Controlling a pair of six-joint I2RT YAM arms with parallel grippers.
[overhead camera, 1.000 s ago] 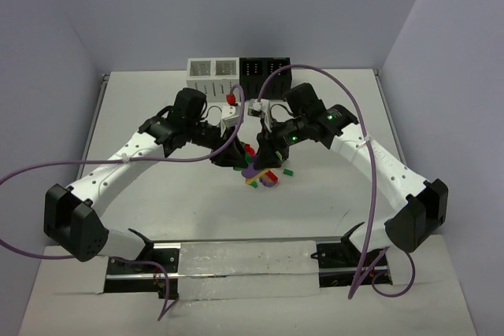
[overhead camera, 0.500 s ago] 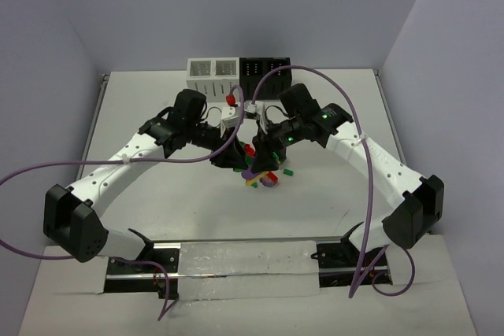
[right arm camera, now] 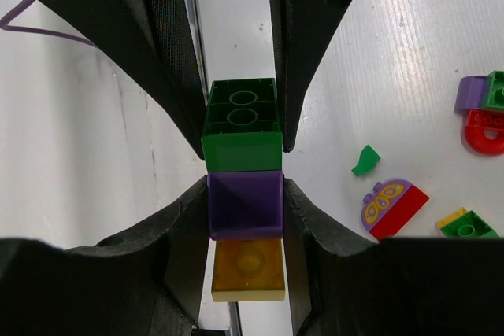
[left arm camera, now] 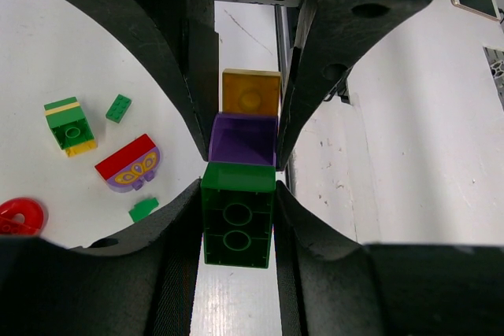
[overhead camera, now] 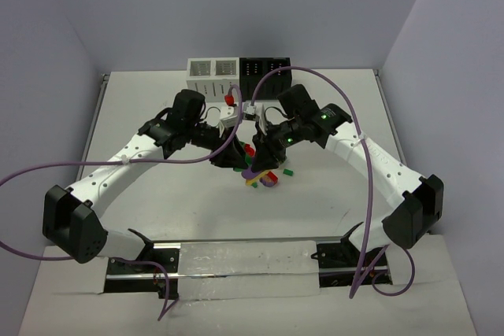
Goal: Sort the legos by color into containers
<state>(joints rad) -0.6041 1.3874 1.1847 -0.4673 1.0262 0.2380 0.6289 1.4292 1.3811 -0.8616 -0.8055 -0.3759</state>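
A small lego stack hangs between both grippers above the table: green brick (left arm camera: 237, 224), purple brick (left arm camera: 243, 138), yellow brick (left arm camera: 250, 94). My left gripper (left arm camera: 238, 222) is shut on the green end. My right gripper (right arm camera: 246, 212) is shut on the purple brick (right arm camera: 245, 203), with the yellow brick (right arm camera: 249, 268) toward its palm and the green brick (right arm camera: 242, 120) past its tips. In the top view the two grippers meet tip to tip, left (overhead camera: 237, 155) and right (overhead camera: 263, 149), and hide part of the stack. The white containers (overhead camera: 212, 75) and black containers (overhead camera: 264, 72) stand in a row at the back.
Loose legos lie under and beside the grippers (overhead camera: 264, 176): a red-and-purple butterfly piece (left arm camera: 128, 164), a green-yellow stack (left arm camera: 70, 125), small green bits (left arm camera: 119, 107), a red arch (left arm camera: 20, 216). A red piece (overhead camera: 231, 98) sits near the bins. Purple cables loop over both arms.
My right arm has shifted a little left toward the left gripper, closing the gap between them. The left arm has hardly moved.
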